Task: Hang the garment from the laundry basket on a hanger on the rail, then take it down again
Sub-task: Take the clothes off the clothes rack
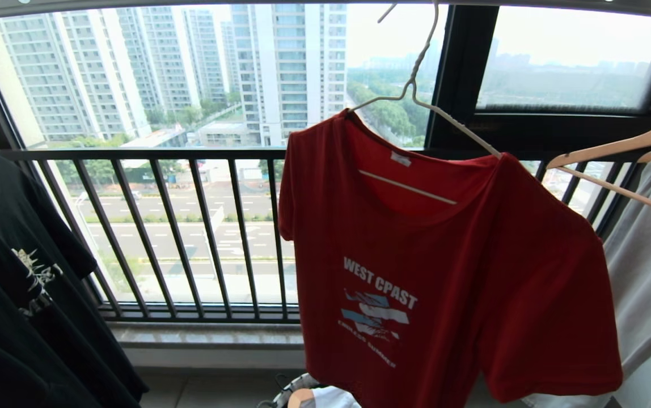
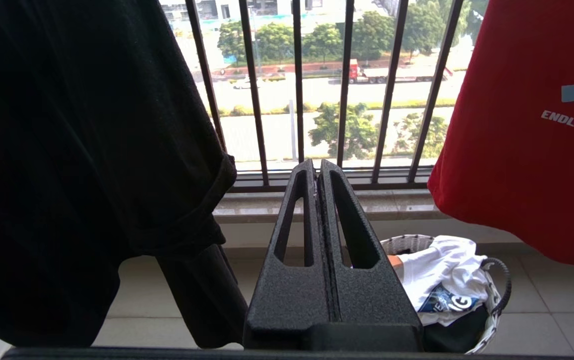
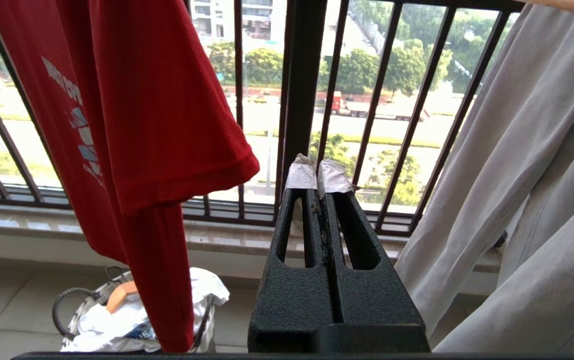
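The red garment (image 1: 444, 272), printed "WEST CPAST" and "ENDLESS SUMMER", hangs on the white hanger (image 1: 416, 93) before the railing (image 1: 189, 226), above the laundry basket (image 2: 492, 295). Left hand (image 2: 317, 167) and right hand (image 3: 317, 172) are clenched, grasping nothing.

You were on a high-rise flat's laundry balcony. A T-shirt hung at nine o'clock and a grey garment at three; tower blocks (image 1: 291, 68) stood beyond the black railing (image 1: 178, 226).
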Controlling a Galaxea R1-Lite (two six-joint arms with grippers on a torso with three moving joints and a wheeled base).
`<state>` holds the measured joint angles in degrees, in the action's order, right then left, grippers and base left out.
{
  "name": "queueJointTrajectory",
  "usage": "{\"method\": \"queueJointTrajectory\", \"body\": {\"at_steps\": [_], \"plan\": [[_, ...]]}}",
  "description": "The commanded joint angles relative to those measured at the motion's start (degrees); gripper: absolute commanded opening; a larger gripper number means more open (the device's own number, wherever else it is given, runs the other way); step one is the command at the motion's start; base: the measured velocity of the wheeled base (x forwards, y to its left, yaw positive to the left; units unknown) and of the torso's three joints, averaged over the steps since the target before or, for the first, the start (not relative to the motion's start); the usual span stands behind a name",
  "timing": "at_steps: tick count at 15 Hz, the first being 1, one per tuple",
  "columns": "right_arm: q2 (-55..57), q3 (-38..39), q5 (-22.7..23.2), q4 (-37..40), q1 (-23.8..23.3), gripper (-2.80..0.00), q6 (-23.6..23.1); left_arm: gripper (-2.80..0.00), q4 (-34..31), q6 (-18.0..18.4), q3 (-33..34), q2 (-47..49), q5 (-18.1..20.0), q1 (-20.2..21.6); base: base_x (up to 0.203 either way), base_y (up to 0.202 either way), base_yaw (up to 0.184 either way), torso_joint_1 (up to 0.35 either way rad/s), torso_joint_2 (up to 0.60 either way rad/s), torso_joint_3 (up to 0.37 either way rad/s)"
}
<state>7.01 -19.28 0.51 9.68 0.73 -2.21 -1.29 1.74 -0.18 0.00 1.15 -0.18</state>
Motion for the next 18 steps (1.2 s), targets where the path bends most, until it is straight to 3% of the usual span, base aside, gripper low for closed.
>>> {"method": "queueJointTrajectory", "body": {"at_steps": [1,8,16,18], "plan": [[6.0,-5.6,0.0,0.0,0.0,-2.80,-0.1,-2.80,0.0,0.0,0.0,0.0,0.0,0.0,0.000,0.000,0.000,0.000,0.00,0.000],[22.3,-17.8,3.2,-0.9,0.1,-2.80,-0.7,-2.80,0.0,0.0,0.0,0.1,0.0,0.0,0.000,0.000,0.000,0.000,0.00,0.000],[48.0,-31.8,8.4,-14.2,0.5,-2.80,-1.1,-2.80,0.0,0.0,0.0,0.1,0.0,0.0,0.000,0.000,0.000,0.000,0.00,0.000],[53.0,-33.7,9.5,-17.8,2.5,-2.80,-1.1,-2.80,0.0,0.0,0.0,0.0,0.0,0.0,0.000,0.000,0.000,0.000,0.00,0.000]]}}
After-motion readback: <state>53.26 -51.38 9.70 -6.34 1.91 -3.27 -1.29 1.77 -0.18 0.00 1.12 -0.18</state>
